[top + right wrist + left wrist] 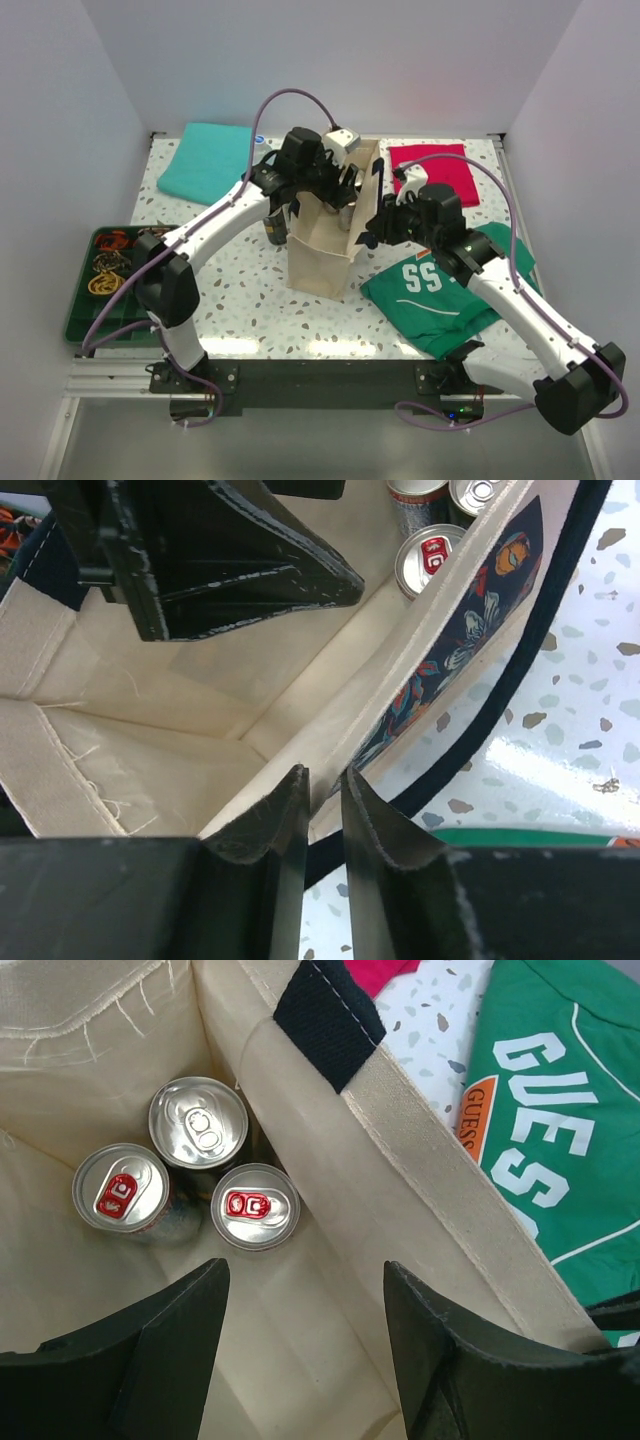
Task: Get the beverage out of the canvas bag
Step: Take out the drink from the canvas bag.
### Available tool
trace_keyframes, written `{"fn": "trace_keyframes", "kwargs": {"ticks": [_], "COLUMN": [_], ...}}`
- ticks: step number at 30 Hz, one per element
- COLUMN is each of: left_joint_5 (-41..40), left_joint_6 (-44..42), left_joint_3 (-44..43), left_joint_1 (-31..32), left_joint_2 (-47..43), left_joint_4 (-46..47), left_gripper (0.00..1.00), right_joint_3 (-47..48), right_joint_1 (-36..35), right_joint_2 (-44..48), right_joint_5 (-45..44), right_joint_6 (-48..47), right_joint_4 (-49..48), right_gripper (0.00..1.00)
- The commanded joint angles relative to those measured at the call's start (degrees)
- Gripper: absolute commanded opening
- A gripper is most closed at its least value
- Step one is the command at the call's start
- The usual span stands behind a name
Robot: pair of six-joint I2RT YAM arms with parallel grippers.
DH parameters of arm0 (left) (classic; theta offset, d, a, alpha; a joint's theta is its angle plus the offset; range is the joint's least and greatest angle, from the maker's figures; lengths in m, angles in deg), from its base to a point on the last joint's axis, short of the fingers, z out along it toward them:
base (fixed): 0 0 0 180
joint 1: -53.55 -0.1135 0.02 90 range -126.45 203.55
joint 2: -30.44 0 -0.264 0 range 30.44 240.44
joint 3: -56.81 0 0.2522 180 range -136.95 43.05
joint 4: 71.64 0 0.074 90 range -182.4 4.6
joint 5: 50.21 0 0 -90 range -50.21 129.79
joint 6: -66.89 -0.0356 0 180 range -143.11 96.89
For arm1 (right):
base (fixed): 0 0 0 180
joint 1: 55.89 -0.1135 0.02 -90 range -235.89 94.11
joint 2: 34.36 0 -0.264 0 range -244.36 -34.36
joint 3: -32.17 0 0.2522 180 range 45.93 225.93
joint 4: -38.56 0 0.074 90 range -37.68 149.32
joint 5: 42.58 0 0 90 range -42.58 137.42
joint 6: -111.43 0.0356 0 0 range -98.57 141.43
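Bag (322,255) upright in the middle of the desk (240,290), mouth wide, and both arms are on it. The left gripper (305,1280) hangs over the opening with its jaws apart and nothing between them, just pale lining below. Down on the floor of the bag sit three cans (198,1123), standing upright and bunched so close they touch. The one at the back has a silver tab; the two nearer ones (254,1207) have red tabs. None is being touched; the left gripper is above and clear of them.

On the other side, the right gripper (322,780) is clamped onto the bag's right rim, jaws nearly together with the canvas edge pinched between them. Its wrist view looks along the inside wall, the left gripper's black fingers (210,560) filling the top and two can tops peeking in at the upper right.

A navy strap (330,1015) drapes over the bag's edge. Just right of the bag lies a green shirt (440,290) with white lettering, partly under the right arm. A red cloth (432,170) lies at the far right, a teal cloth (205,160) at the far left, and a green tray (75,325) of small items sits at the desk's left edge.
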Motion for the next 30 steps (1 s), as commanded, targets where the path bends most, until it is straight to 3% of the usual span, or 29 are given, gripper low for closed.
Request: {"fn": "trace_keyframes", "kwargs": {"ticks": [1, 2, 4, 17, 22, 30], "left_joint_5": [-2.06, -2.23, -3.72, -6.54, -5.13, 1.0], "left_joint_6": [1.37, 1.46, 1.28, 1.02, 0.84, 0.76], "left_joint_3": [-4.47, -4.65, -4.92, -4.31, -4.04, -4.56], "left_joint_1": [0.34, 0.34, 0.34, 0.34, 0.34, 0.34], "left_joint_2": [1.75, 2.63, 3.25, 5.27, 5.71, 7.99], "left_joint_4": [-1.59, -2.12, -3.18, -4.77, -4.06, -2.65], "left_gripper": [0.67, 0.67, 0.66, 0.72, 0.78, 0.8], "right_joint_3": [1.69, 1.87, 2.49, 3.54, 4.24, 5.39], "right_joint_1": [-0.15, -0.15, -0.24, -0.15, -0.15, -0.15], "right_joint_2": [-2.07, -2.42, -3.13, 2.93, 3.46, 2.94], "right_joint_5": [-0.52, -0.35, 0.18, 3.25, 3.52, 3.87], "right_joint_6": [0.26, 0.26, 0.09, -1.67, -1.93, -2.11], "right_joint_4": [-2.06, -1.71, -1.18, 3.47, 4.01, 4.71], "right_gripper": [0.19, 0.06, 0.0, 0.0, 0.0, 0.0]}}
